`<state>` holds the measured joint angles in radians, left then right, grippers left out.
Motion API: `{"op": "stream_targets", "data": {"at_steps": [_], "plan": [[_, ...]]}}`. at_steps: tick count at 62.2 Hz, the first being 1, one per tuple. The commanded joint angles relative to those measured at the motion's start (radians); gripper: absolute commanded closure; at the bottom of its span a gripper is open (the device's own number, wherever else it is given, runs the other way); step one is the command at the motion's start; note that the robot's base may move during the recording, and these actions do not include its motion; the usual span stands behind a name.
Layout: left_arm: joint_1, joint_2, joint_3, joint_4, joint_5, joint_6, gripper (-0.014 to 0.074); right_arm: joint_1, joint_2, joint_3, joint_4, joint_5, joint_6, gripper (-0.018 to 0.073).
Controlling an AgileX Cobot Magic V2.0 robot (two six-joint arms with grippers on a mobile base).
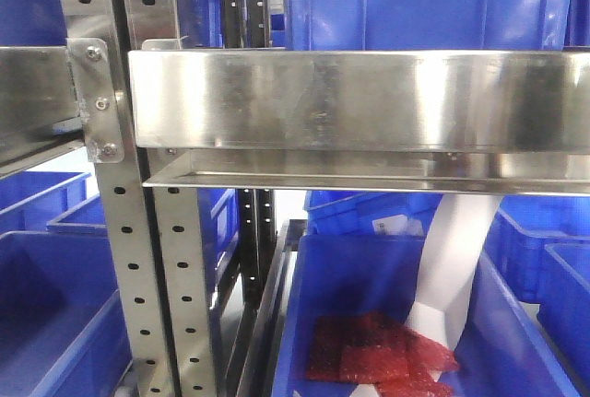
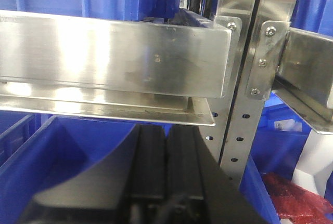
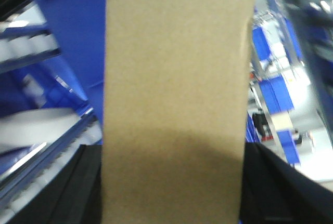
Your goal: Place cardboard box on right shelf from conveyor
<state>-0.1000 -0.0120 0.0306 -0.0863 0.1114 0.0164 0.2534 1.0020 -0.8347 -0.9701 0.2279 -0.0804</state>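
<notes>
Between the right gripper's point(image 3: 171, 182) dark fingers point(image 3: 78, 182), which press against its two sides, the cardboard box point(image 3: 177, 94) stands upright and fills the right wrist view, with blue bins point(image 3: 73, 31) blurred behind it. Ahead in the front view, the right shelf point(image 1: 359, 102) shows its tall steel front lip bolted to perforated uprights point(image 1: 129, 259), and a blue bin point(image 1: 369, 277) beneath it contains a red bag point(image 1: 373, 351). Left gripper point(image 2: 165, 161) fingers lie together below a steel shelf point(image 2: 114, 52), holding nothing.

Black, flat-sided fingers point(image 2: 156, 172) meet along a narrow central seam.
</notes>
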Motion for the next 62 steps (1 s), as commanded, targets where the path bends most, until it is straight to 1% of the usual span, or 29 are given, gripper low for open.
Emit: {"op": "stream_targets", "data": {"at_steps": [1, 7, 16, 19, 41, 62], "plan": [[-0.007, -0.006, -0.003, -0.003, -0.081, -0.001, 0.0715, 0.000, 0.063, -0.043, -0.101, -0.074, -0.009, 0.0247], [-0.007, -0.006, -0.003, -0.003, -0.081, -0.001, 0.0715, 0.000, 0.130, -0.043, -0.181, -0.110, -0.009, 0.0247], [-0.007, -0.006, -0.003, -0.003, -0.081, -0.001, 0.0715, 0.000, 0.204, -0.043, -0.337, -0.184, -0.009, 0.0247], [-0.007, -0.006, -0.003, -0.003, -0.081, -0.001, 0.0715, 0.000, 0.218, -0.043, -0.363, -0.196, -0.009, 0.0247], [-0.007, -0.006, -0.003, -0.003, -0.081, -0.001, 0.0715, 0.000, 0.291, -0.042, -0.371, -0.205, -0.009, 0.0247], [-0.007, -0.006, -0.003, -0.003, -0.081, -0.001, 0.0715, 0.000, 0.292, -0.049, -0.371, -0.204, -0.008, 0.0244]]}}
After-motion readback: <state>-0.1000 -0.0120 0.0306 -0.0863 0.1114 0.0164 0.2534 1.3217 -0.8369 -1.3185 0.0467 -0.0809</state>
